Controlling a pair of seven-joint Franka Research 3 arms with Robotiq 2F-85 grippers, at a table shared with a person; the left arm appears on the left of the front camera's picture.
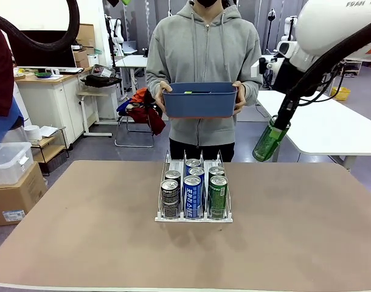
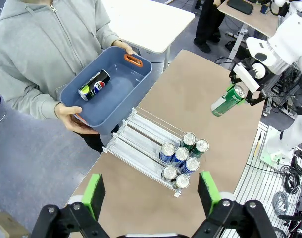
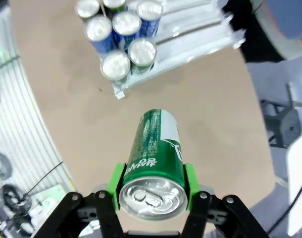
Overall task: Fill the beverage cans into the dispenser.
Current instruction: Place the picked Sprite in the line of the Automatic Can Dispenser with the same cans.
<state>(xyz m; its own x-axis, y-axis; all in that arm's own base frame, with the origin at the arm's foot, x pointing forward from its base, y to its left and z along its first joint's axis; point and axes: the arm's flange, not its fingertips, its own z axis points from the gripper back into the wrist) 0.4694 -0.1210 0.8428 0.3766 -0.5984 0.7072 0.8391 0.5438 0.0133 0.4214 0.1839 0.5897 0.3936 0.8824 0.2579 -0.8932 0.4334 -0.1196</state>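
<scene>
Right arm [image 1: 334, 33] at 2 o'clock holds the right gripper [image 1: 277, 125] aloft, clamped on a green can [image 1: 269, 142]; left gripper [image 2: 153, 192] faces downward, jaws spread wide.

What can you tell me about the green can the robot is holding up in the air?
The green can is slim and tall, shiny metal by its look, with white lettering and a white patch. Its silver top has a pull tab, seemingly unopened. The right end effector clamps it near the top between green pads; nothing else touches it. It hangs tilted above the table, apart from the dispenser.
</scene>
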